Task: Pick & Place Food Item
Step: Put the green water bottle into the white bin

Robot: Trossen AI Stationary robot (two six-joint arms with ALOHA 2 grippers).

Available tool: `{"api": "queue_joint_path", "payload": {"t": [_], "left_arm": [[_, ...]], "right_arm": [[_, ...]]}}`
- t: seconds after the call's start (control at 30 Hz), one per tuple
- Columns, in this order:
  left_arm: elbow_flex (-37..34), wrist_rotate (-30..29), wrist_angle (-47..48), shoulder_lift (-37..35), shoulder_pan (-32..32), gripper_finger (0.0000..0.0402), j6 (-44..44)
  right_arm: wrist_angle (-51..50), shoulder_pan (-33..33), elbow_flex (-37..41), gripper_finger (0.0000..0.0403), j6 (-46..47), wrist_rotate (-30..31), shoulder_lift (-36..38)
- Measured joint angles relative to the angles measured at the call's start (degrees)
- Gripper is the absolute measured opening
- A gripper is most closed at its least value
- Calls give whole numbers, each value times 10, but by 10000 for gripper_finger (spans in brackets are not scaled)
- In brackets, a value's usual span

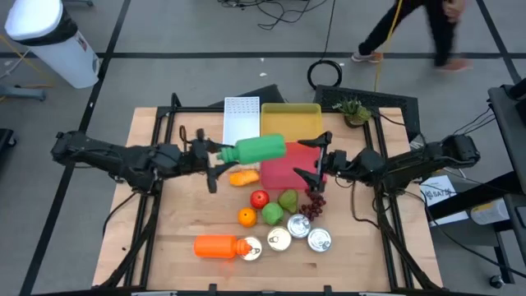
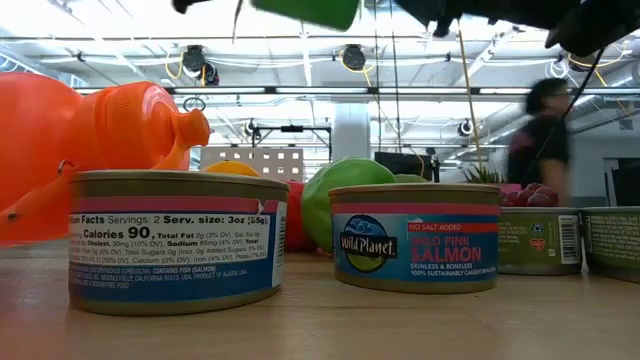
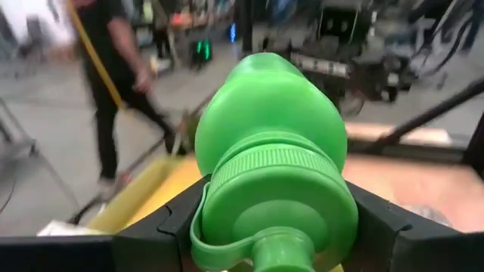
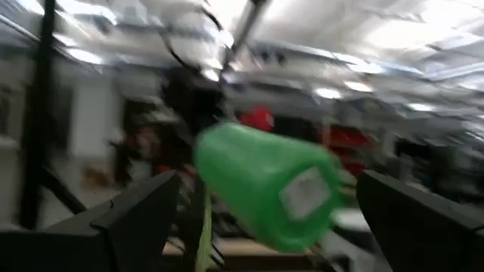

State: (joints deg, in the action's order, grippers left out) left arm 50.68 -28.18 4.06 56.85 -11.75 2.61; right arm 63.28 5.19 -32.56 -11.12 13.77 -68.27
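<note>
Keep left end effector [image 1: 220, 158] clenched on green bottle [image 1: 261, 149] neck, level w/ pink bin [image 1: 283, 170]; right end effector [image 1: 316, 160] spread wide, empty.

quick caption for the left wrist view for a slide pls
Left hand clamped on the cap end of a green bottle, held above the table, with a person walking past behind.

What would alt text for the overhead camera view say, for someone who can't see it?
Seen from above, the left tool holds a green bottle above a wooden table, with the right tool open at its far end. Below lie a red bin, fruit, cans and an orange bottle.
</note>
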Motion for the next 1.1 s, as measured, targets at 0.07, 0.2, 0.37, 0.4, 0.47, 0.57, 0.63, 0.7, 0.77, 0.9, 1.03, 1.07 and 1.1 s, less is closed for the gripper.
{"api": "queue_joint_path", "payload": {"t": [0.07, 0.2, 0.37, 0.4, 0.47, 0.57, 0.63, 0.7, 0.77, 0.9, 1.03, 1.07, 1.1], "left_arm": [[24, -6, 79, -1, -4, 219, 33], [82, -2, 210, 49, -8, 219, 88], [158, 41, 258, 141, -19, 219, 85], [174, 46, 272, 158, -21, 219, 82], [210, 43, 304, 193, -24, 219, 80], [259, 32, 357, 238, -25, 220, 81], [285, 21, 386, 256, -25, 222, 83], [301, 20, 396, 272, -25, 221, 81], [305, 31, 392, 275, -25, 220, 68], [307, 32, 375, 267, -26, 229, 46], [307, 36, 371, 246, -29, 263, 37], [307, 36, 372, 238, -30, 272, 39], [307, 33, 370, 227, -30, 280, 40]], "right_arm": [[-53, 0, -13, 382, 0, 1, 8], [-193, 4, -71, 379, 5, -4, -2], [-300, 6, -142, 379, 12, -5, -73], [-312, 6, -153, 379, 12, -5, -87], [-345, 6, -175, 380, 10, -8, -113], [-383, 6, -204, 381, 0, -20, -152], [-409, 5, -220, 380, -2, -39, -169], [-432, 5, -240, 377, 1, -56, -185], [-464, 5, -255, 368, -3, -51, -194], [-483, 4, -264, 324, -10, -29, -196], [-490, 4, -264, 252, -6, -34, -180], [-490, 4, -264, 234, -2, -33, -179], [-490, 4, -264, 219, 0, -33, -179]]}}
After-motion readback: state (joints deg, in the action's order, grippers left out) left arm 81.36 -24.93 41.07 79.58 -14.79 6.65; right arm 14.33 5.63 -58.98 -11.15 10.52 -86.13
